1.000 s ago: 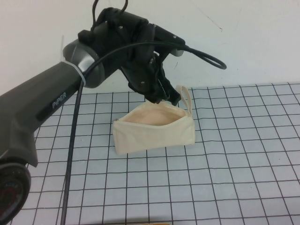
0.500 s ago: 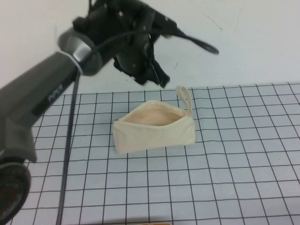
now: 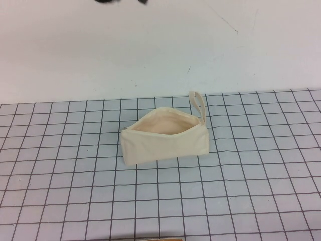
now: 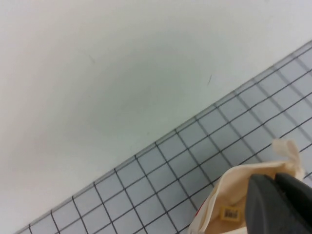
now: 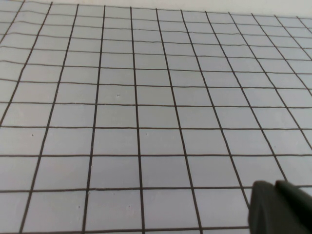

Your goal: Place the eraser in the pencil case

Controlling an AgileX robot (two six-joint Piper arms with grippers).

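The cream pencil case [image 3: 165, 139] stands open on the grid mat at the middle of the high view, its loop strap [image 3: 198, 104] at the right end. In the left wrist view the eraser [image 4: 230, 213], a small yellow block with a barcode label, lies inside the pencil case [image 4: 229, 187] on the peach lining. My left gripper [image 4: 275, 178] is above the pouch opening, its dark fingers together and empty. In the high view only a dark scrap of the left arm [image 3: 108, 1] shows at the top edge. My right gripper [image 5: 274, 185] hovers shut over bare mat, away from the pouch.
The grid mat [image 3: 241, 191] covers the table's near part, with a plain white surface [image 3: 150, 50] behind it. A thin tan edge [image 3: 155, 239] shows at the front border of the high view.
The left arm has risen from the pouch opening and left the high view almost entirely. The pouch has not moved.
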